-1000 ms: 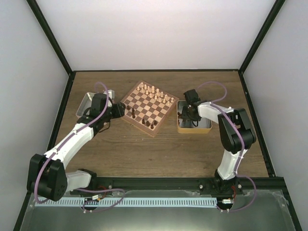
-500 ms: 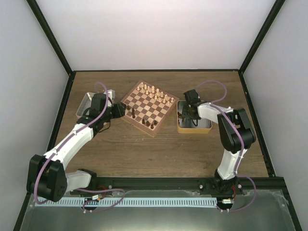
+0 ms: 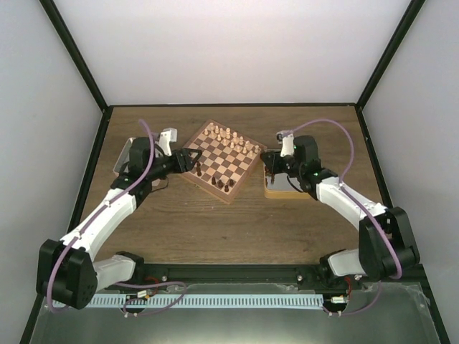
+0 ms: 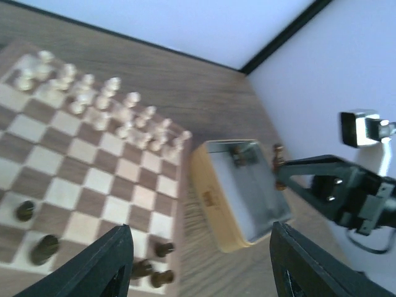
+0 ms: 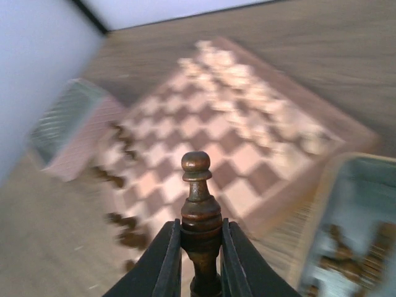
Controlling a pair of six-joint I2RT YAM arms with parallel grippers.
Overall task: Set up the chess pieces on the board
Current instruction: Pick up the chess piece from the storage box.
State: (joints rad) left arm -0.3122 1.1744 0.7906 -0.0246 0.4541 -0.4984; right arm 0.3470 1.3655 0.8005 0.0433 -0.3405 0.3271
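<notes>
My right claw (image 5: 199,238) is clamped on 1 dark brown chess piece (image 5: 198,185) with a ball top. I grip it low on its body, so its long axis stands upright between my fingers (image 5: 166,253). It hangs above the yellow-sided tin (image 3: 288,190), where more dark pieces lie. The board (image 3: 224,159) is just beside that tin on my left, turned corner-on. Pale pieces (image 3: 229,136) fill its far side and a few dark pieces (image 4: 44,247) stand along the near side, so I judge the carry runs left and toward me. My left claw (image 4: 198,272) hovers partly open and empty at the board's near-left edge, nearer those squares.
</notes>
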